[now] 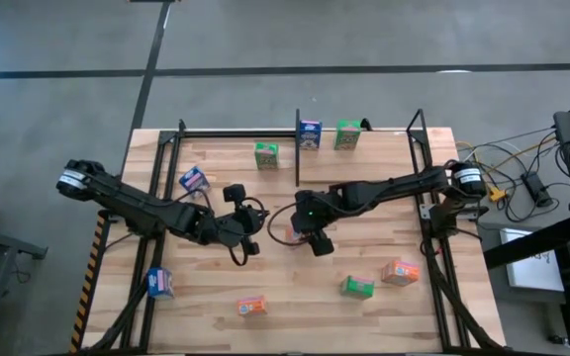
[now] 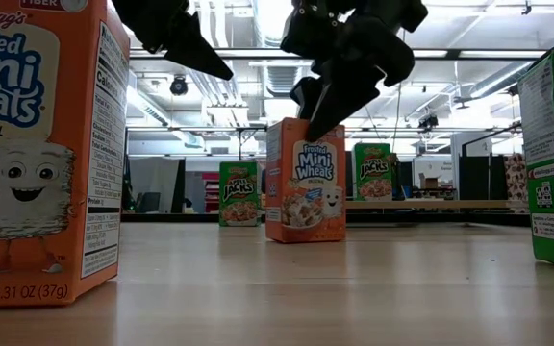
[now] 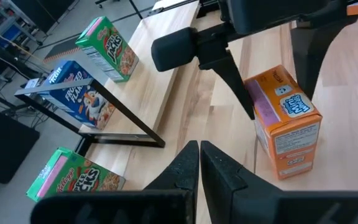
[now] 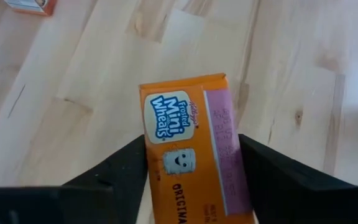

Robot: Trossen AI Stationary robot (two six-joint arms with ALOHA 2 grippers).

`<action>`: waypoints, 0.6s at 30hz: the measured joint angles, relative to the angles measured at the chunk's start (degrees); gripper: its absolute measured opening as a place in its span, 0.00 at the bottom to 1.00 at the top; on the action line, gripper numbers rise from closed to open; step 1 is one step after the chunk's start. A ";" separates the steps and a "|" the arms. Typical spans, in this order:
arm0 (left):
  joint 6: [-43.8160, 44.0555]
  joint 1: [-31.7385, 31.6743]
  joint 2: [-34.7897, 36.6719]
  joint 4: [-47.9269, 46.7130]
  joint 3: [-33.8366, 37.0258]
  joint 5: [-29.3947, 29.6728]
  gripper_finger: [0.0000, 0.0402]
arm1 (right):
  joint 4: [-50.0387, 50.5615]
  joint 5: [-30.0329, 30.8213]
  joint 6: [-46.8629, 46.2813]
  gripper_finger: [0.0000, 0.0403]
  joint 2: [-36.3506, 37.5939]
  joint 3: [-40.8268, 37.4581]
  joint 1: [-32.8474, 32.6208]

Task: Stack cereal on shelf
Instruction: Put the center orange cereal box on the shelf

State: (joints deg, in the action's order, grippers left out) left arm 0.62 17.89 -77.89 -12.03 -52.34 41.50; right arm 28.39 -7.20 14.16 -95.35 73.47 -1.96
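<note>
- An orange box (image 4: 191, 149) of Mini Wheats is straddled by the right gripper (image 4: 191, 168) near the middle of the tabletop (image 1: 384, 247) — one dark finger (image 4: 114, 171) stands on each side of it.
- The box is seen upright on the wood in the low view; whether the fingers are pressing its sides or merely flanking them cannot be told.
- The left gripper (image 3: 199, 163) is held clenched and empty just beside that box, on its left-hand side.
- Two boxes are counted on the shelf (image 1: 226, 139) along the far edge: a blue box (image 1: 310, 133) by the black divider and a green box (image 1: 346, 134).
- Still loose on the tabletop: a green box toward the far edge, a blue box (image 1: 193, 179) toward the far left corner, another blue box (image 1: 159, 283) at the near left, an orange box (image 1: 251, 307) at the near edge, a green box (image 1: 357, 287) and an orange box (image 1: 400, 272) toward the near right.
- Judged from this, under a quarter of the work is done — seven boxes, the straddled one included, are yet to be placed.
- The step in hand appears to be the pickup of the middle orange box; a firm squeeze and a clean lift are needed before it can be carried to the far edge.
</note>
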 joint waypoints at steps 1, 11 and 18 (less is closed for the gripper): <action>-0.02 0.00 0.00 0.00 0.00 0.00 0.00 | 0.07 -0.19 -0.03 0.51 0.00 0.00 0.00; -0.09 0.02 0.00 0.00 0.00 0.00 0.00 | 1.22 -0.31 -0.60 0.40 1.51 0.00 0.00; -0.09 0.04 0.00 0.02 0.00 0.00 0.00 | 10.17 0.29 -1.51 0.40 10.03 0.00 2.37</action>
State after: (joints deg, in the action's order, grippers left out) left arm 0.54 17.93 -77.89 -12.01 -52.34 41.50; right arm 38.56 -6.91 12.65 -85.32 73.47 0.42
